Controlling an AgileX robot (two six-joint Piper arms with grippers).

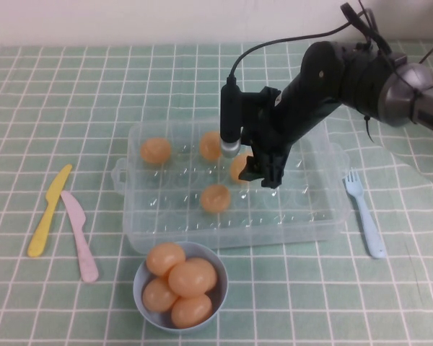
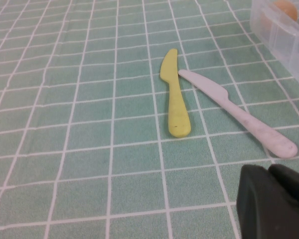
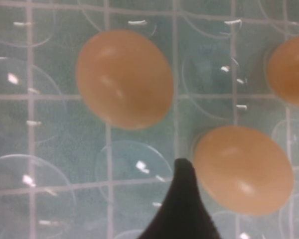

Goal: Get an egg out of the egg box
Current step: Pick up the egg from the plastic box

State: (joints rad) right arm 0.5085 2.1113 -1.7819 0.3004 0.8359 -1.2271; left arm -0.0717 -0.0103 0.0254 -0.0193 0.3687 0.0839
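Just beside right gripper (image 1: 260,169): egg (image 1: 238,167)

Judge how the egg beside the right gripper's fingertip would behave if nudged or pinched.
The egg looks smooth and glossy, so it may slip. Its oval shape would likely roll within the egg box. The open right gripper hovers just above it; the left gripper sits by the knives.

Soft even light, blurred close-up
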